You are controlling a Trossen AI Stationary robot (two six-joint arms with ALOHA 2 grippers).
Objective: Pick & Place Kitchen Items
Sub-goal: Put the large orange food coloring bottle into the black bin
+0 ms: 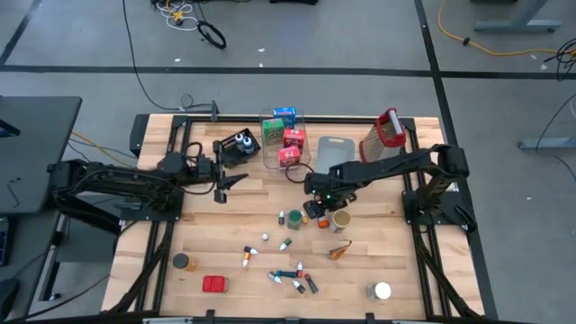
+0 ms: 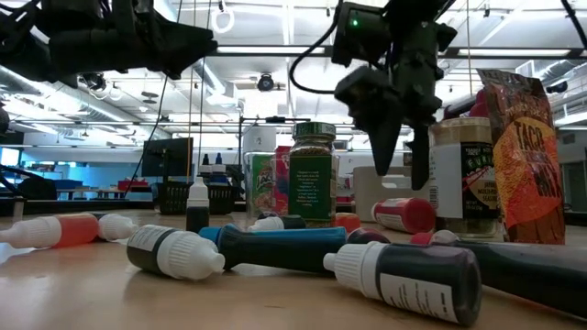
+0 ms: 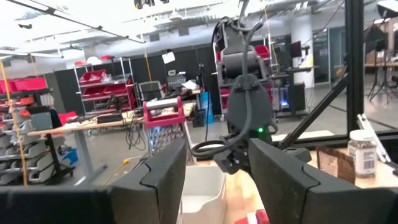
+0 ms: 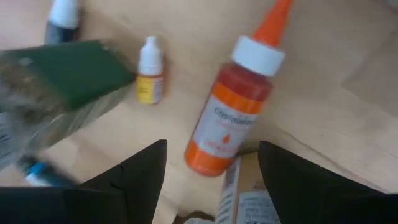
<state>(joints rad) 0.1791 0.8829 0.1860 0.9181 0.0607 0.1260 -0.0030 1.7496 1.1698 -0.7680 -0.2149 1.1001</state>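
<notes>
High view: we see the right gripper (image 1: 317, 214) low over the worktop (image 1: 225, 229) middle, among scattered kitchen items, just beside a green-lidded jar (image 1: 294, 219); the left gripper (image 1: 225, 183) waits far-left. Right wrist view: our jaws stand spread, empty, above an orange bottle (image 4: 231, 117). Left wrist view: jaws apart, empty.

In the low view you can read "TACO" in large letters on the red-brown pouch (image 2: 527, 156) standing just beside the right tool (image 2: 404, 151), on its far side from the green-labelled jar (image 2: 313, 174). In the right wrist view, the orange bottle (image 4: 233, 112) lying just ahead of that tool's fingertips carries a word starting "Chef", the rest too blurred for you to read. Other labels are illegible.
</notes>
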